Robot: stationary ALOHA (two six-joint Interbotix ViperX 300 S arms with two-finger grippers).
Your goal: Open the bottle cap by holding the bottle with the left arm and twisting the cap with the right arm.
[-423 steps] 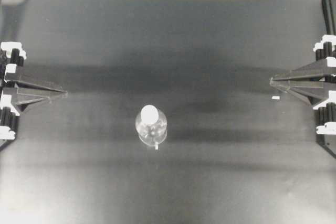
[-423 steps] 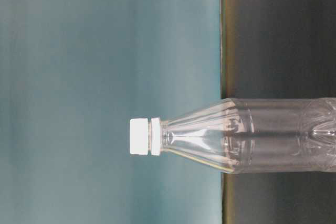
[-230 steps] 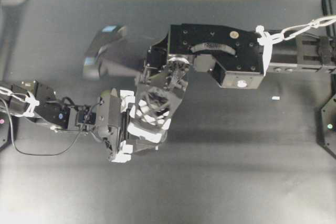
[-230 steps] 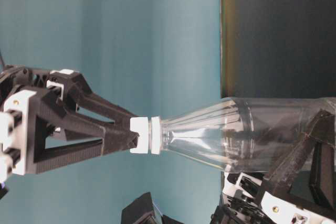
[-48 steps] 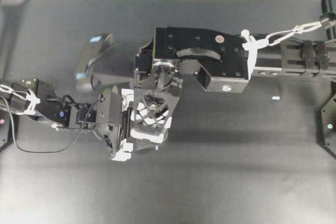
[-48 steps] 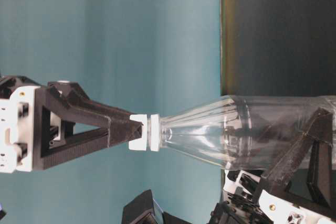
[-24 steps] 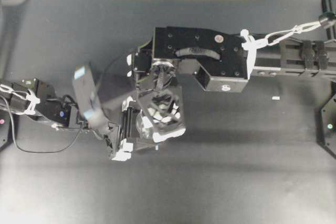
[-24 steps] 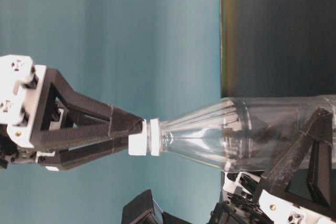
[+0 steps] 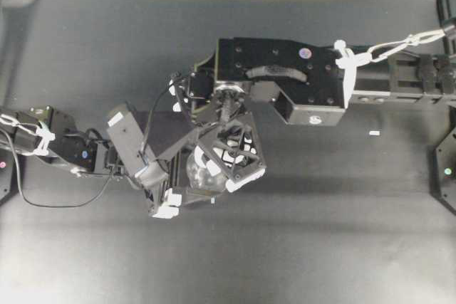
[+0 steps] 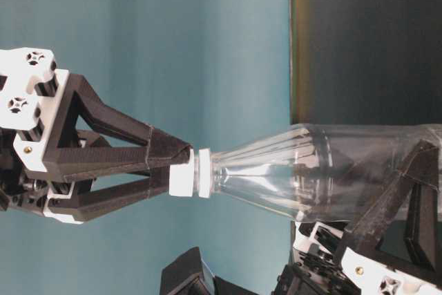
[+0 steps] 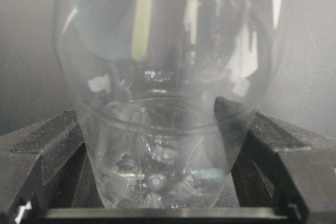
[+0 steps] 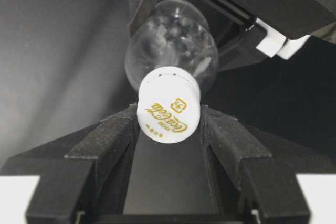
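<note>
Right now the small clear plastic bottle (image 10: 331, 170) stands on the dark counter (image 9: 320, 247), squeezed low by the left tool (image 11: 157, 203), and the right tool (image 12: 168, 129) pinches its little white cap (image 12: 168, 112) (a slippery pinch), so the cap could slip or the bottle could spin along.

bottle (image 11: 163, 103): clear glossy plastic | bottle cap (image 12: 168, 111): smooth white plastic

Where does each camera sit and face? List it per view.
Overhead: above the table, looking down; both arms show.
Table-level: beside the bottle, turned sideways; right gripper on the cap.
Left wrist: faces the bottle between its fingers.
Right wrist: looks down onto the cap between its fingers.
Shared: all show the bottle.
</note>
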